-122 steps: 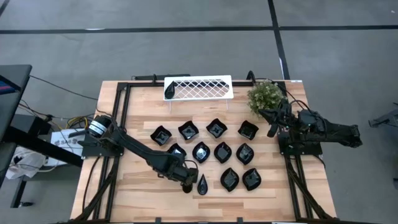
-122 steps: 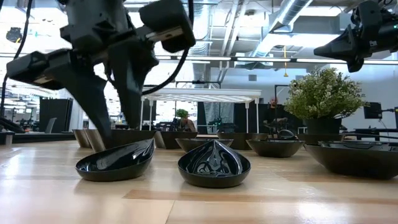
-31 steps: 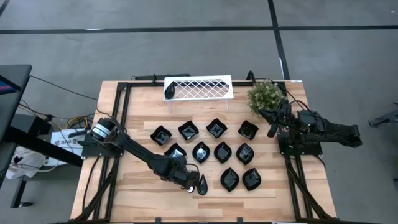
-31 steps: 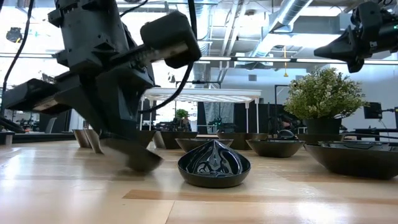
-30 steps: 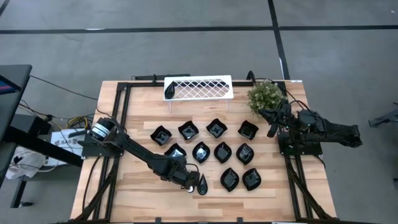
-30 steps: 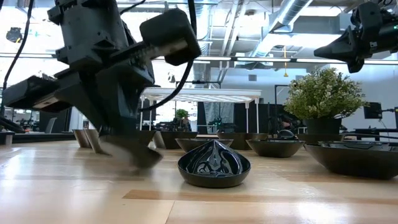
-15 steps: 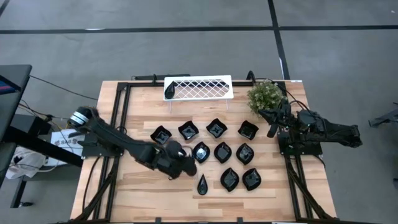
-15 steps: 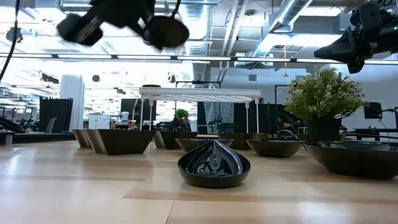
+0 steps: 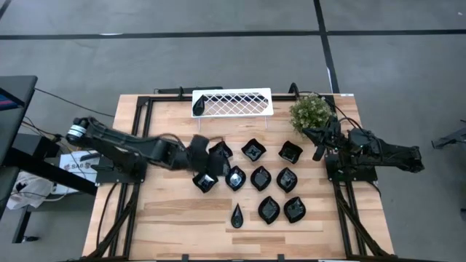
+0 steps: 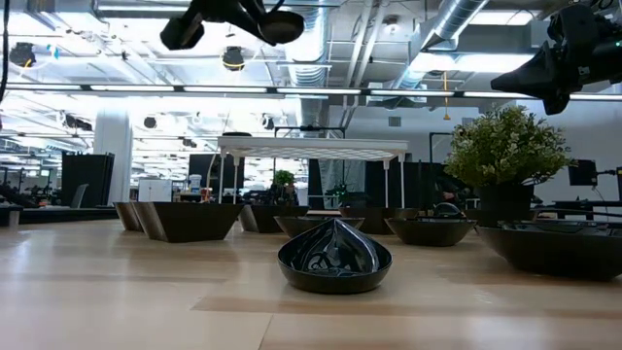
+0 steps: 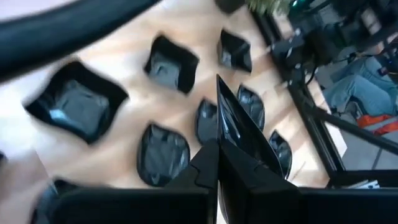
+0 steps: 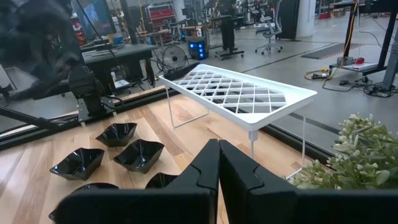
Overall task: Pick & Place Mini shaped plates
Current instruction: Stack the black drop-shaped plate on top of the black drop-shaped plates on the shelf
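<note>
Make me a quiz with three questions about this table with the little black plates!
1. Where is the green plant?
A. On the floor
B. At the front left corner
C. At the back right corner of the table, beside the right pincer

2. What colour is the wire rack?
A. White
B. Red
C. Blue

3. What is the left pincer doing?
A. Open with nothing in it
B. Shut on a black plate, up above the table
C. Lying flat on the wood

Answers:
1. C: the high view shows the plant at that corner, with the right pincer next to it.
2. A: its lattice looks white in the high and right wrist views.
3. B: the left wrist view shows its fingers closed on the plate's edge, with other plates far below.
</note>
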Controlling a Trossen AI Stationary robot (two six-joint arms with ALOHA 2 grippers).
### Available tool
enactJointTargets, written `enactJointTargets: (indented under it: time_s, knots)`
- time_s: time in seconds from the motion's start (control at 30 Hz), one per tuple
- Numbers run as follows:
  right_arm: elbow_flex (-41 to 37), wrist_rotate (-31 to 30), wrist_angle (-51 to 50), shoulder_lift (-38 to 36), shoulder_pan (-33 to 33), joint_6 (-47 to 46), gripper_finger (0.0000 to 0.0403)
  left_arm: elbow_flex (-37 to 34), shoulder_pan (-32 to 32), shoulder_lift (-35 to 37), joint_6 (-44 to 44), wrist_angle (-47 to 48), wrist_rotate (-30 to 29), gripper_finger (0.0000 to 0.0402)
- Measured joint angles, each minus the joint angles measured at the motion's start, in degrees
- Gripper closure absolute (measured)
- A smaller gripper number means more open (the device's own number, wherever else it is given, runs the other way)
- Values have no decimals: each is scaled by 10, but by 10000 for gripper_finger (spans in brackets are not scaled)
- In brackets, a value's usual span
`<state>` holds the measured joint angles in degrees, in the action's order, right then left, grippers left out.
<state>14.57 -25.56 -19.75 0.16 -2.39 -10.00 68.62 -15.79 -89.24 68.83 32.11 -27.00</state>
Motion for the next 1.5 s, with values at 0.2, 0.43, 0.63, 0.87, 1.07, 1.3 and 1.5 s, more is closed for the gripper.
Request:
enactJointTargets:
  time_s: [0.2, 0.43, 0.63, 0.87, 1.07, 1.3, 1.5]
  knots:
    - [0, 0, 0, 0, 0, 0, 401, 0, 49, 39, -81, 0, 1, 396]
    - [0, 0, 0, 0, 0, 0, 401, 0, 105, 62, -154, 0, 32, 396]
    - [0, 0, 0, 0, 0, 0, 401, 0, 152, 69, -212, 0, 67, 396]
    - [0, 0, 0, 0, 0, 0, 401, 0, 219, 69, -303, 0, 97, 396]
    - [0, 0, 0, 0, 0, 0, 401, 0, 288, 69, -395, 0, 116, 396]
    - [0, 0, 0, 0, 0, 0, 401, 0, 375, 69, -496, 0, 172, 396]
    - [0, 0, 0, 0, 0, 0, 401, 0, 441, 69, -562, 0, 216, 396]
